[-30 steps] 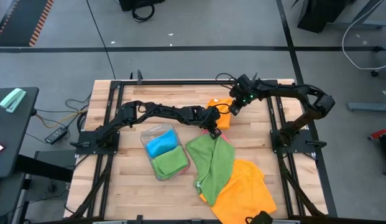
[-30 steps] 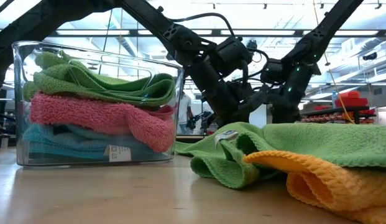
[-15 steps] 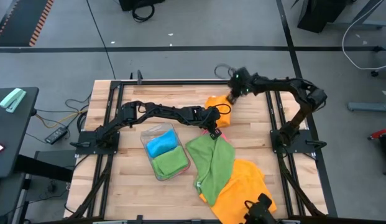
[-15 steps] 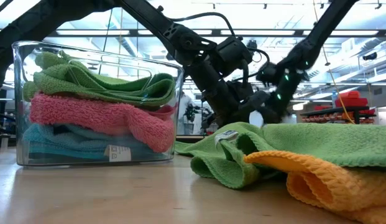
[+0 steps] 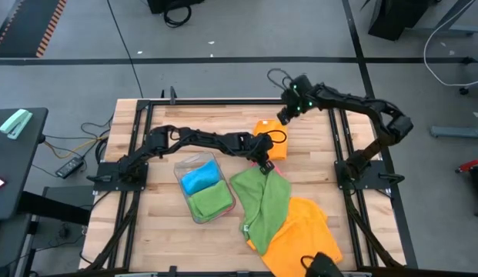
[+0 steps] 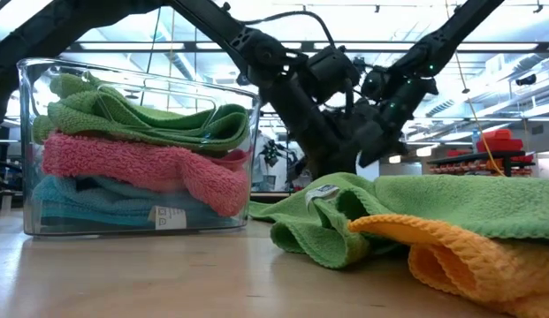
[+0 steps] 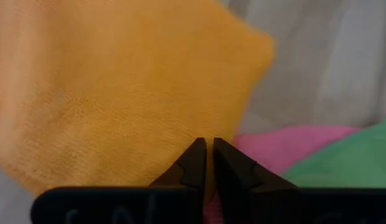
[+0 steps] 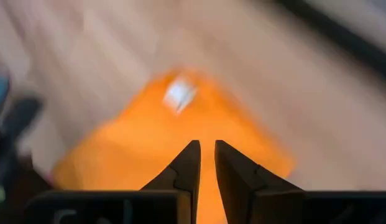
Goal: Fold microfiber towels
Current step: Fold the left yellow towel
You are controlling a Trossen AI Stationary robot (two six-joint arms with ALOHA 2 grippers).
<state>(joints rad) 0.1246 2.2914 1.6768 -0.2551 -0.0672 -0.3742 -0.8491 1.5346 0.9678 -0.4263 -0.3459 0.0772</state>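
Orange towel [image 5: 271, 136] half-folded, both pincers pinched shut and empty
Left pincer [image 7: 209, 163] sits right at its edge (pink towel [image 7: 286, 144] beside), right pincer [image 8: 203, 163] hovers above; a nudge could undo the fold.

Clear tray [image 6: 133, 79] sitting stacked with green, pink and blue folded towels [image 6: 141, 163], green towel [image 6: 407, 208] lying over orange towel [image 6: 468, 256] below both dark arms' grippers.

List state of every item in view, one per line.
Small orange towel: folded, flat on table.
Left gripper: jaws shut, at towel's near edge.
Right gripper: jaws shut, above towel's far corner.
Clear tray: holds folded green, pink, blue towels.
Green towel: crumpled, unfolded.
Large orange towel: spread, partly under green one.
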